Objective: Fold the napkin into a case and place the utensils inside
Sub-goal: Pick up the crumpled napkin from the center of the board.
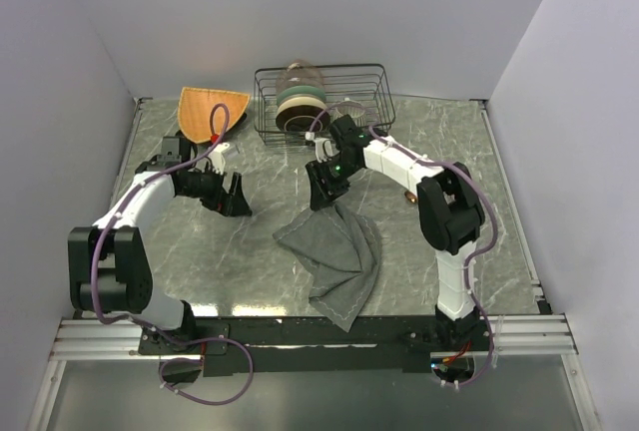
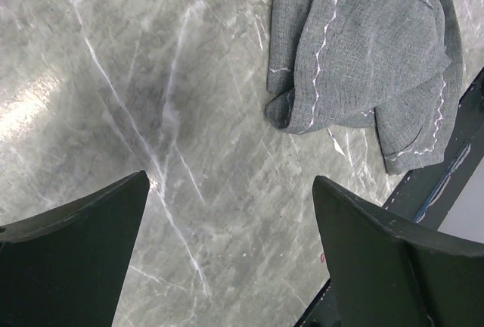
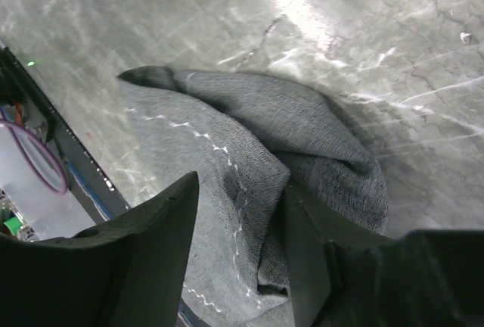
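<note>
Overhead: grey marbled table point(image 1: 200, 251), white walls point(image 1: 300, 12); left pincer point(image 2: 231, 183) wide, right pincer point(image 3: 242, 187) closing on napkin point(image 1: 334, 251).

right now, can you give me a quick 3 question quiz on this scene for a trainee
1. True or false: the napkin lies flat and fully spread on the table.
2. Fill in: the left gripper hangs over bare table with its jaws ___.
3. Which gripper's fingers straddle a fold of the napkin? A) the left gripper B) the right gripper C) neither

Key: 1 false, it is bunched in folds. 2 open. 3 B.
</note>
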Controlling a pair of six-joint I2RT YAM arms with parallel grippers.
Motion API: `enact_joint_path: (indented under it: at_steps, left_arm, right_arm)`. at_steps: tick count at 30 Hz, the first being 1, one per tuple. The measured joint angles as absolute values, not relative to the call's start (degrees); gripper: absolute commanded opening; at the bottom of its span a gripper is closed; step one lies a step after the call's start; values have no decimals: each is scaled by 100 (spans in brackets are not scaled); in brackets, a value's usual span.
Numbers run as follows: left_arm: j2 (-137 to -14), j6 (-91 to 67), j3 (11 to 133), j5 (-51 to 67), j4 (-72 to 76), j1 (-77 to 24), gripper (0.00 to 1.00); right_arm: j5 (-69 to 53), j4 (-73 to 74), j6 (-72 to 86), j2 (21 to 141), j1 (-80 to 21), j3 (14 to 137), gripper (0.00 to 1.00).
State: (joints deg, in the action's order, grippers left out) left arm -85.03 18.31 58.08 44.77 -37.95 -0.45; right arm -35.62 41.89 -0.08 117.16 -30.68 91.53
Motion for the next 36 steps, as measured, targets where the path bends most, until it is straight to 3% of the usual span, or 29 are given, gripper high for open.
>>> enact_joint_path:
  at_steps: [1,4,5,6,19,25,32,36]
  left_arm:
    - [-8488,1831,5798,4475,-3795,-43,96]
    - [-8377,1828,5739,4471,-3802,-43,96]
    - [-8348,1828,5736,4471,-3798,-43,96]
    - [-8318,1831,5736,4473,-3791,-43,96]
    - [-7787,1767,5581,4613,-3760,703,99]
    - [-7269,1511,5507,4748,-3621,1525,99]
    - [-6598,1424,5450,4759,-3671,2178,99]
    - [-6344,1361,5450,4790,-3667,2309,99]
  right_arm:
    - [-3570,4198,-47,11651,-3074,9148,44]
    - [-3594,4204,-158,11450,-3094,9146,19]
    - [-3612,4204,-169,11386,-3107,9137,4]
    - [-3629,4209,-217,11327,-3124,9133,0]
    - [-3695,4941,-1037,10455,-3688,9546,0]
    - [-3457,4921,-1144,10125,-4637,11126,0]
    - [-3111,5127,-779,10477,-5756,14007,0]
    - [-2394,4901,-607,9212,-5596,12877,0]
